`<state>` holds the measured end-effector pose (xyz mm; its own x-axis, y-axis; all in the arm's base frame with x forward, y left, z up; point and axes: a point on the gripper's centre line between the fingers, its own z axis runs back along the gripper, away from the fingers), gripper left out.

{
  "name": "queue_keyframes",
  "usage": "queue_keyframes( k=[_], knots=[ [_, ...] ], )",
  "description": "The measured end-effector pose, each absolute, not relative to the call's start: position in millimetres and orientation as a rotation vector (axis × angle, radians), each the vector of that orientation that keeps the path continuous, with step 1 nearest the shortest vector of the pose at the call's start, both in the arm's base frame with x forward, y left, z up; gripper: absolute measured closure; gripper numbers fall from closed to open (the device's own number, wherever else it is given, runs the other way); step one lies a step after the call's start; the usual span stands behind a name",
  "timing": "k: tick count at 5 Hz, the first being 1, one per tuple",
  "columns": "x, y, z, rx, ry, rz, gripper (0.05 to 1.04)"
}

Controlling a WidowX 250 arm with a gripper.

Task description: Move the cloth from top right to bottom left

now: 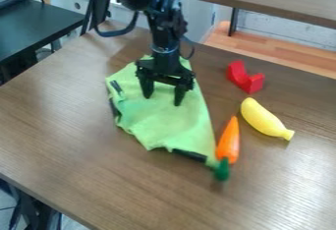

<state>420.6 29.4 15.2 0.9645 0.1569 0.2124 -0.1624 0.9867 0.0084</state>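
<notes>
The jaws of a black robot arm (163, 30) stood apart over a green cloth (167, 121) spread beneath them and toward the camera on a wooden bench (72, 135). A closing bite on flat fabric might have slipped off for want of a raised fold. A drag could have rolled the orange carrot (228, 140), which lay against the cloth's edge on the camera side of the jaws. Whether the tips touched fabric was unclear; the jaws hid some cloth behind them, and dark patches along its edges defied identification.
</notes>
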Motion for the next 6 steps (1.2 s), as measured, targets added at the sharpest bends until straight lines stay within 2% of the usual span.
queue_keyframes(
  k=[2,4,6],
  knots=[
    [415.9,46.4,11.9,0.043,-0.219,0.155,0.083],
    [363.1,115.5,15.4,0.024,-0.178,0.151,0.084],
    [329.9,179.1,16.8,0.030,-0.197,0.154,0.084]
  ],
)
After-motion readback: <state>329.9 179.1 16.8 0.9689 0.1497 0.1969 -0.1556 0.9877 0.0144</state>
